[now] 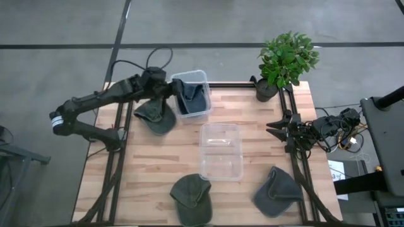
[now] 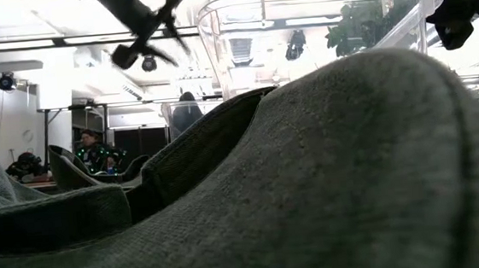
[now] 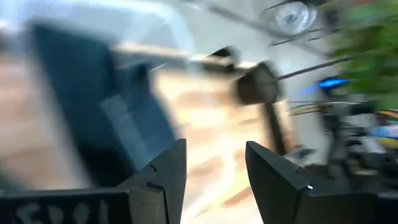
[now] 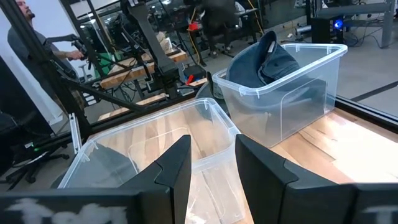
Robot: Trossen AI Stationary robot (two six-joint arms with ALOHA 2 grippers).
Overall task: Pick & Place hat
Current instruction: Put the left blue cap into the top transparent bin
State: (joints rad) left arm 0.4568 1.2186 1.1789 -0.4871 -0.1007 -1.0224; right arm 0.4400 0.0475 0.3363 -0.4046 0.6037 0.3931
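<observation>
Several hats are in view. A dark blue hat lies inside the far clear bin, its top above the rim. An olive hat lies on the table by that bin's left wall. Two more hats, an olive one and a grey one, lie at the near edge; one fills the low view. My left gripper is open over the far bin's left rim, with nothing between its fingers. My right gripper waits open at the table's right edge.
A second clear bin sits mid-table with no hat in it. A potted plant stands at the far right corner. Black frame rails run along the table's left and right sides. People show in the room beyond.
</observation>
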